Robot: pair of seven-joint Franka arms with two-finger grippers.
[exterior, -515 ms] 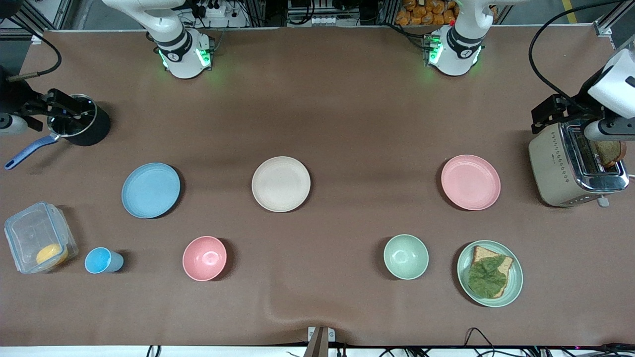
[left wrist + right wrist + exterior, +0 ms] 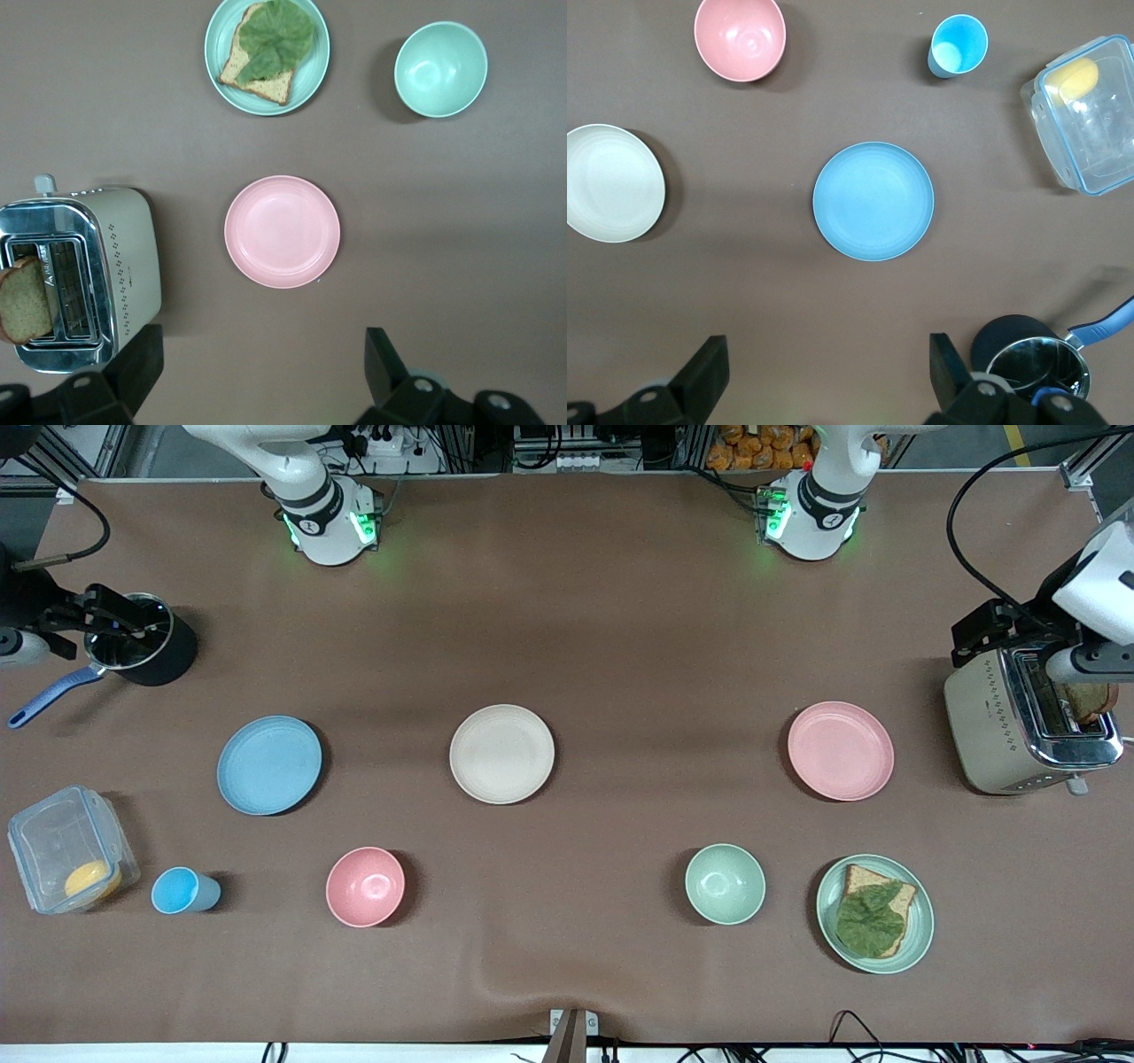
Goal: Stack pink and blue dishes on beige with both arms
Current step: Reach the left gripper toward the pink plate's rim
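Observation:
The beige plate (image 2: 501,754) lies flat at the middle of the table. The light blue plate (image 2: 269,765) lies toward the right arm's end, and it also shows in the right wrist view (image 2: 873,201). The pale pink plate (image 2: 841,750) lies toward the left arm's end, and it also shows in the left wrist view (image 2: 282,231). All three plates are bare and apart. High up over the toaster, my left gripper (image 2: 979,631) (image 2: 263,345) is open and empty. My right gripper (image 2: 97,615) (image 2: 826,350) hangs open and empty over the black pot.
A toaster (image 2: 1019,726) with a bread slice stands at the left arm's end. A black pot (image 2: 146,651) and a clear box (image 2: 66,850) are at the right arm's end. Nearer the camera are a blue cup (image 2: 182,891), pink bowl (image 2: 365,886), green bowl (image 2: 725,883) and green toast plate (image 2: 875,913).
The left arm's hand has shifted slightly over the toaster. The plates and the right arm have not moved.

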